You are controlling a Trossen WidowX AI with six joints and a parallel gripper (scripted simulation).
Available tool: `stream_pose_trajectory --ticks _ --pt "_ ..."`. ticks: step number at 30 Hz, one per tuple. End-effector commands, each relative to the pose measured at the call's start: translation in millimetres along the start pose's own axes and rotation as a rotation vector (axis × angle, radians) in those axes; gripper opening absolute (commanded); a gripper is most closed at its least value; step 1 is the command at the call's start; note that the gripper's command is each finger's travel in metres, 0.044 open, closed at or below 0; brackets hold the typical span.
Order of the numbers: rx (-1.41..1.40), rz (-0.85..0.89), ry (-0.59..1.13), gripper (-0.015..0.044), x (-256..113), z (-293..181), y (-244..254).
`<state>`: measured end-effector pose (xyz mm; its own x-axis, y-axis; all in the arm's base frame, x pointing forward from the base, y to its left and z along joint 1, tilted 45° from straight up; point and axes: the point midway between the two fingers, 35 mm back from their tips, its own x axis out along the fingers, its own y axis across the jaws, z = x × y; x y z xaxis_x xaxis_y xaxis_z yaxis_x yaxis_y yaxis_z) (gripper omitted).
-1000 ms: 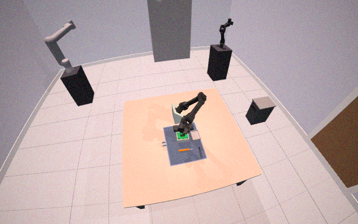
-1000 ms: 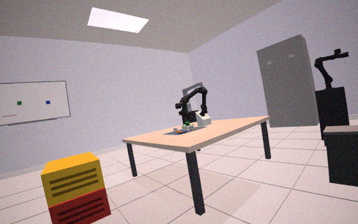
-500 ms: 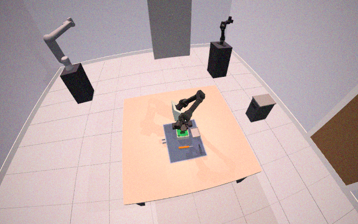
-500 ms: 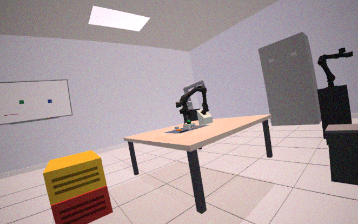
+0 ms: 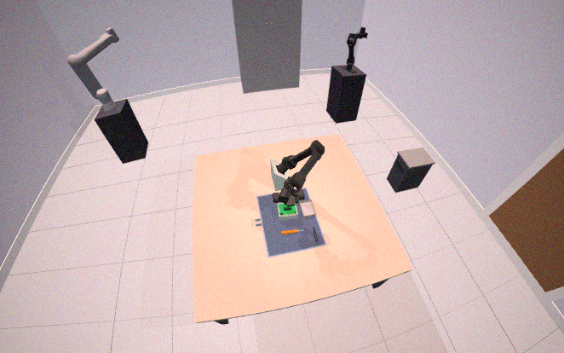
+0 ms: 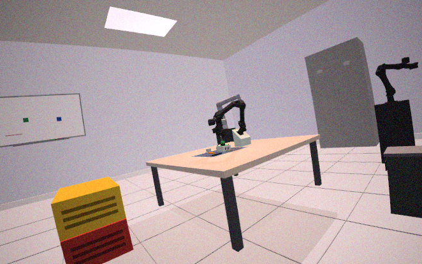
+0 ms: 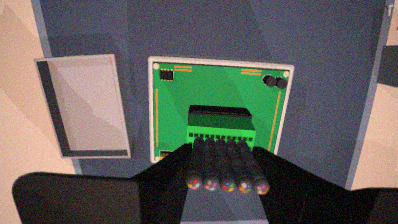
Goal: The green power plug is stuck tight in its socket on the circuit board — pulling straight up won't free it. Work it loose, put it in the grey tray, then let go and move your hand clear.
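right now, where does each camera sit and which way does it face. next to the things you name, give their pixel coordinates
Top: high above, looking steeply down at the table [image 5: 231, 280] [image 6: 180, 161]; shows the whole arm.
Exterior: off to one side, low, looking across the floor at the table; shows the arm in profile.
Wrist: on the arm near the gripper [image 7: 225, 150], looking down past its fingers at the circuit board [image 5: 287, 211] [image 7: 170, 100]; shows only the fingers, shut on the green plug [image 7: 221, 132].
Top and wrist share the grey tray [image 5: 307, 209] [image 7: 90, 105].

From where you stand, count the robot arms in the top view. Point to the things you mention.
3: a black arm [image 5: 305, 169] [image 6: 229, 106] on the table [image 5: 231, 280] [image 6: 186, 164], a pale grey arm [image 5: 93, 49] on the left black pedestal [image 5: 123, 135], and another black arm [image 5: 350, 50] [image 6: 384, 77] on the right one.
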<state>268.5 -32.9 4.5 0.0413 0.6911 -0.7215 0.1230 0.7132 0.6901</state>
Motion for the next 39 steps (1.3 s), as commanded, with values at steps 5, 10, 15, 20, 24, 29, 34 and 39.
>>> stream_pose_trajectory --ticks 5,10,15,20,24,29,34,39 --pt "0.022 0.15 -0.02 0.0 -13.8 -1.4 -15.7" --pt "0.023 0.083 -0.02 0.0 -14.6 -1.2 -9.9" --pt "0.024 -0.064 -0.018 0.0 -17.9 -0.8 2.8" --pt "0.025 -0.124 -0.016 0.0 -18.8 -0.7 8.0" --pt "0.024 -0.059 -0.018 0.0 -19.7 -0.9 2.4" --pt "0.023 0.087 -0.02 0.0 -19.6 -1.3 -10.3" --pt "0.022 0.15 -0.02 0.0 -20.2 -1.5 -15.8" --pt "0.023 0.06 -0.019 0.0 -21.2 -1.2 -8.1"
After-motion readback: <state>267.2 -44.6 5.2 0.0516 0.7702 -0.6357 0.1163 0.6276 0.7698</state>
